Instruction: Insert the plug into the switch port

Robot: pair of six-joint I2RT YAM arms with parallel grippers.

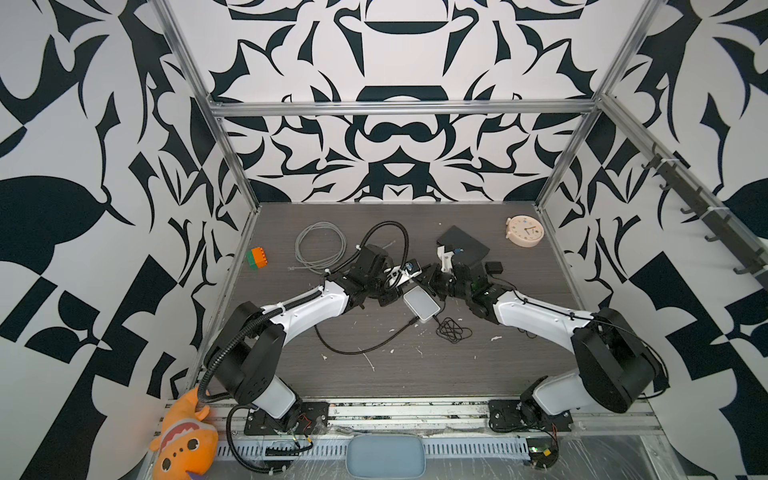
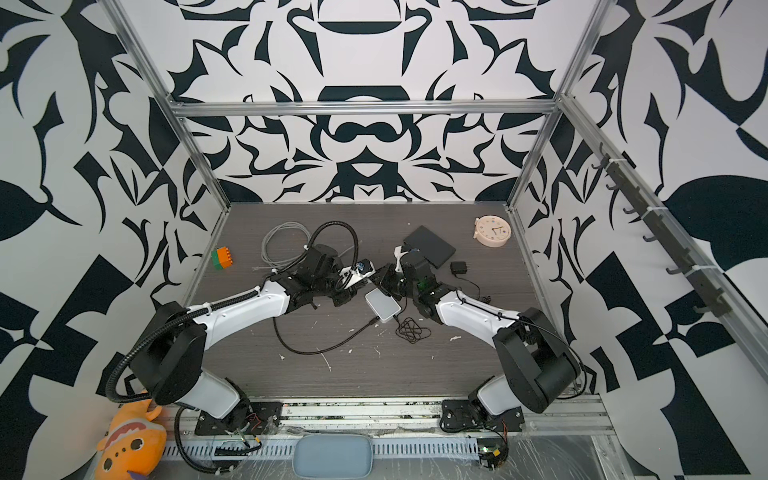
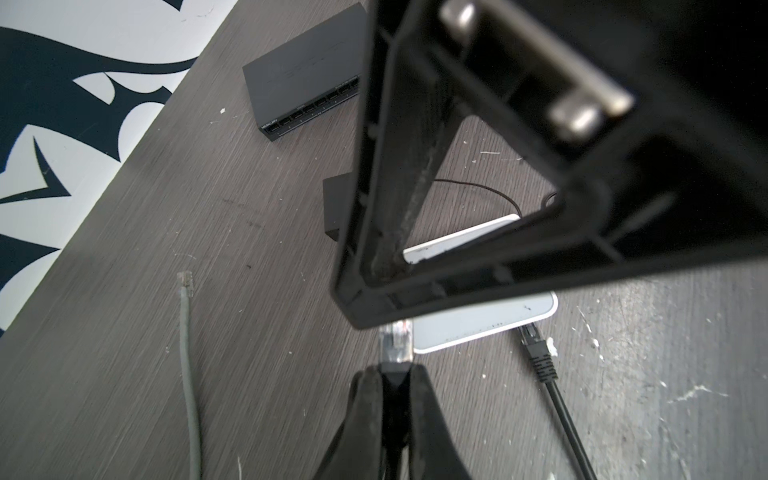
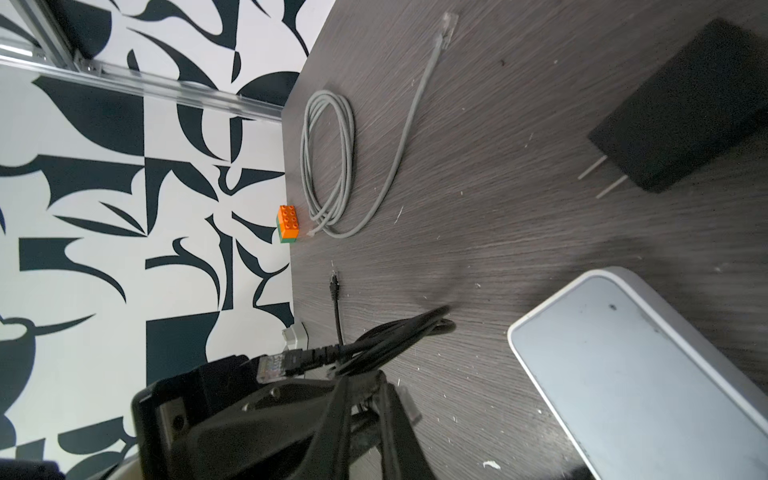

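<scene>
My left gripper [image 3: 397,368] is shut on the black boot of a clear plug [image 3: 397,343], which sticks out past its tips. The tip of a right finger [image 3: 357,307] covers the plug's front end. In the right wrist view my right gripper [image 4: 374,380] has its tips slightly apart, and a clear bit of the plug [image 4: 409,405] shows beside them. In a top view both grippers, left [image 1: 415,279] and right [image 1: 434,277], meet tip to tip above mid-table. The black switch [image 1: 463,247] lies behind them, its row of ports [image 3: 307,110] empty.
A flat white box [image 1: 422,302] lies just below the grippers, with a second black plug [image 3: 536,345] beside it. A black power adapter [image 4: 685,108] and its thin wire [image 1: 453,330] lie at the right. A grey cable coil [image 1: 320,251], a toy brick [image 1: 257,257] and a clock [image 1: 524,230] lie further off.
</scene>
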